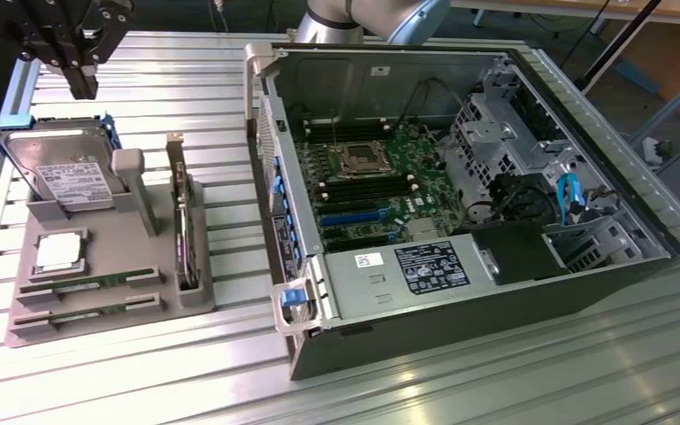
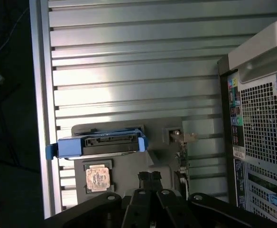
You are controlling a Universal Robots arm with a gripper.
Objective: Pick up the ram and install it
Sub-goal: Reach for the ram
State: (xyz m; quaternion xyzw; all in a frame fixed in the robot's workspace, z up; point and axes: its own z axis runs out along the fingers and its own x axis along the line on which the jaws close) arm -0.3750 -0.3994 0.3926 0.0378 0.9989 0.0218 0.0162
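Note:
Two rams lie side by side in slots at the near end of a grey holder tray [image 1: 110,329]: one ram [image 1: 86,283] and a second ram [image 1: 81,311] just in front of it, both thin green sticks. My gripper [image 1: 82,87] hangs high above the tray's far end, beyond the hard drive, well away from both sticks. Its black fingers are shut with nothing between them. In the wrist view the gripper [image 2: 149,176] points down over the tray, close to the hard drive and the processor chip.
The tray also carries a silver hard drive [image 1: 74,177] in a blue caddy [image 2: 100,142], a square processor chip [image 1: 59,252] [image 2: 98,178] and an upright card [image 1: 181,221]. An open computer case [image 1: 623,266] with its motherboard [image 1: 370,181] lies to the exterior view's right, on a ribbed aluminium table [image 1: 139,381].

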